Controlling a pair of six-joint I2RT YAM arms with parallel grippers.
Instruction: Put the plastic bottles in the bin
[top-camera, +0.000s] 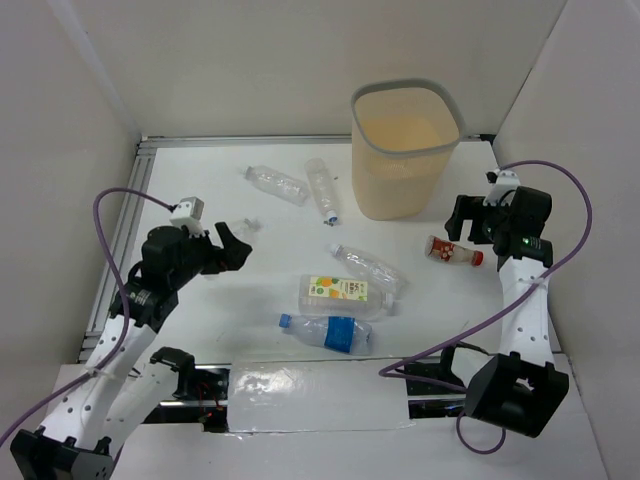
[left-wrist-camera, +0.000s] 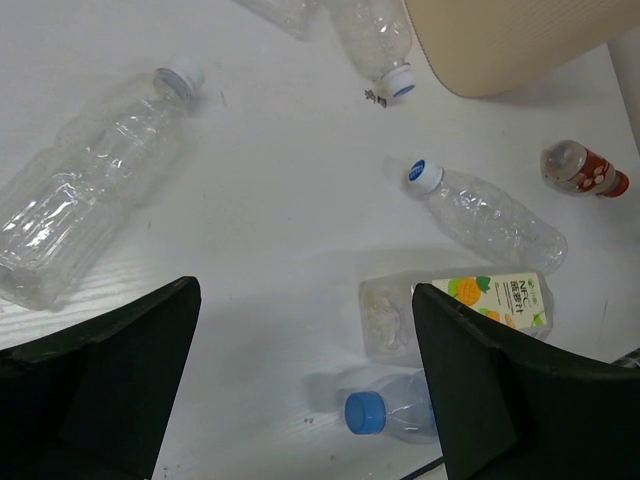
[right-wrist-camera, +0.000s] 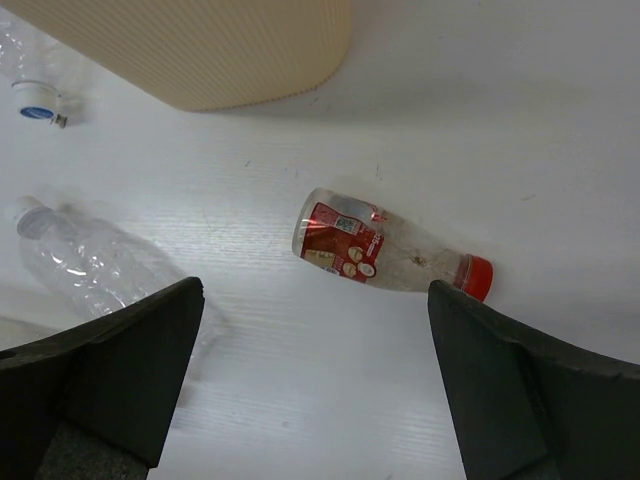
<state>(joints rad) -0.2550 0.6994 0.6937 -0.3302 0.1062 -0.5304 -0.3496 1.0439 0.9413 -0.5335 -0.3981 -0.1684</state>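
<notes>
The beige bin (top-camera: 405, 150) stands at the back right. Several bottles lie flat on the white table: two bare ones (top-camera: 275, 183) (top-camera: 322, 188) left of the bin, a bare one (top-camera: 368, 267) in the middle, the white-green-orange labelled one (top-camera: 340, 294), the blue-labelled one (top-camera: 328, 331), and the tiny red-labelled one (top-camera: 455, 252). Another bare bottle (left-wrist-camera: 90, 180) lies under my left arm. My left gripper (top-camera: 232, 245) is open and empty above the table. My right gripper (top-camera: 465, 220) is open and empty, just above the red-labelled bottle (right-wrist-camera: 385, 250).
White walls close in the table on the left, back and right. A metal rail (top-camera: 130, 190) runs along the left edge. A clear plastic sheet (top-camera: 310, 395) lies at the near edge between the arm bases. The bin's wall (right-wrist-camera: 200, 50) is close to my right gripper.
</notes>
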